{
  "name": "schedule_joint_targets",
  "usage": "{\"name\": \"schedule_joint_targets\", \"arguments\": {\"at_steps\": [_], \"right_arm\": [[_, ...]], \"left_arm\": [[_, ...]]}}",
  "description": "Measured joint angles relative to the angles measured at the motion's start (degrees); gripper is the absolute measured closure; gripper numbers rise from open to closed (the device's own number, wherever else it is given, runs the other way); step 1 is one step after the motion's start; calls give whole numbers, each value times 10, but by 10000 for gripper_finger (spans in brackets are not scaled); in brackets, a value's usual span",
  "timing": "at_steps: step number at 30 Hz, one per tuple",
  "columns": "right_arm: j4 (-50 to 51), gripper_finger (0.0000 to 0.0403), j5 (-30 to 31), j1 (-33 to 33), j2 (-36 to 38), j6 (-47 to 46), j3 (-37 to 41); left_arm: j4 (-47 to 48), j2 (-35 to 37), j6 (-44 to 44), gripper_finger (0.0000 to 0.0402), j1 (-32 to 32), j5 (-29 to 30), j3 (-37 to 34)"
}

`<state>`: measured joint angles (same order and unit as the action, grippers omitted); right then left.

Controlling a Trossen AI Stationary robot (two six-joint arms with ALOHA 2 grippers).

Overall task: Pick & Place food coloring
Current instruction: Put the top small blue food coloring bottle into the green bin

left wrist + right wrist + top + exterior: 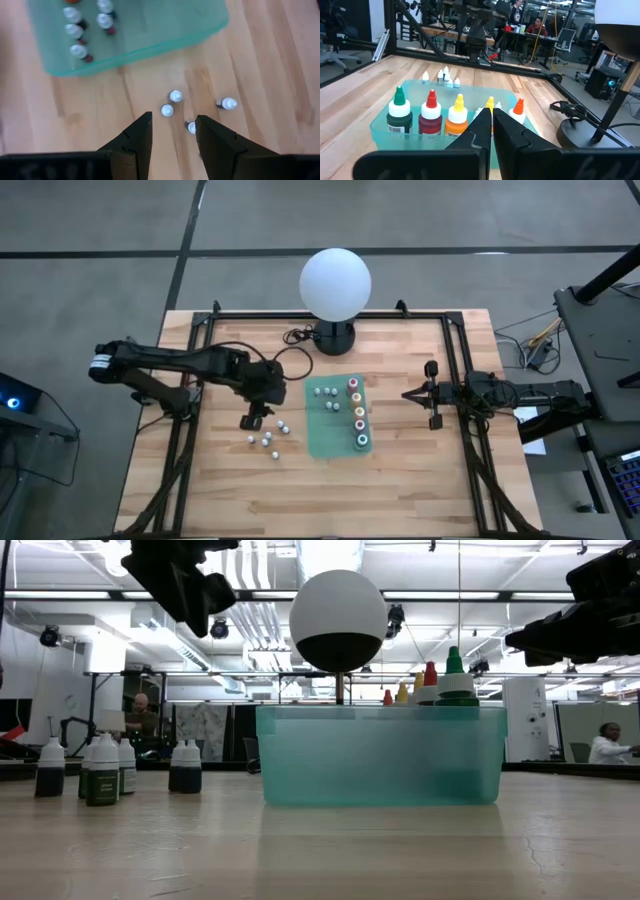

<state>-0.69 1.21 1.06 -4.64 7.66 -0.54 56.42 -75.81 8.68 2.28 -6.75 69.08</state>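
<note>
My left gripper point(250, 421) hung with fingers parted and empty over the loose small bottles point(175, 96) on the counter point(400, 480); light, rigid, tip-prone, I judged them best pinched across the body below the cap, while my right gripper point(408, 393) waited clenched at the right.

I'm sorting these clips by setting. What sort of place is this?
Probably a robotics lab or open workshop, not a home: the wooden table stands in a metal frame, strip lights line the exposed ceiling, and people sit at desks behind.
</note>
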Motion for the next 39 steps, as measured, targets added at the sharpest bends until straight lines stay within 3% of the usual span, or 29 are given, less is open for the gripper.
{"name": "schedule_joint_targets", "arguments": {"at_steps": [9,21,30,39], "right_arm": [[0,394,0,0,0,0,0],[0,394,0,0,0,0,0],[0,394,0,0,0,0,0],[0,394,0,0,0,-1,0]], "left_arm": [[3,-50,128,280,0,-9,8],[17,-130,241,280,0,-8,95],[73,-136,322,280,0,-6,94],[92,-136,336,280,7,30,93]]}}
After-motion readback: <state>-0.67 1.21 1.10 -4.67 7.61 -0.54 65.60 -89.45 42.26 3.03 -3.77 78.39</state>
